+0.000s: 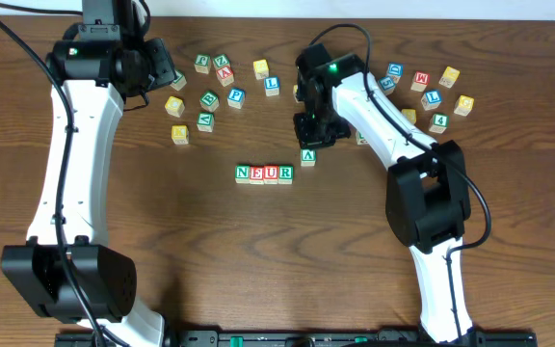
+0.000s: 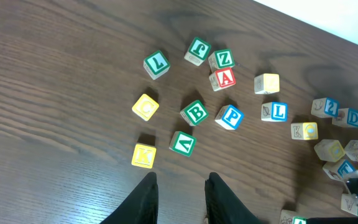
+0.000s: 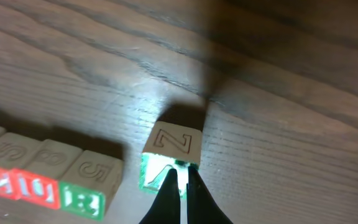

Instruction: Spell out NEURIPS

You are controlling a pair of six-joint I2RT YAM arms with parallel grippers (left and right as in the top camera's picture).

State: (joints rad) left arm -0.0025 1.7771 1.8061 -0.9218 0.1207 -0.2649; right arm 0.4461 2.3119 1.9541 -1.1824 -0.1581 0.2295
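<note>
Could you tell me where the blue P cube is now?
Overhead, the blue P cube lies in the left-side cluster, between the green B cube and a blue L cube.

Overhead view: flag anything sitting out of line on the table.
One green-lettered cube stands out: it sits just past the R end of the NEUR row, but set back from the row's line and apart from it. The right gripper, jaws shut, is at its green face.

Dark wood table carries a NEUR row mid-table, a green cube just beside its R end, not touching, and loose cubes scattered in two groups behind.
</note>
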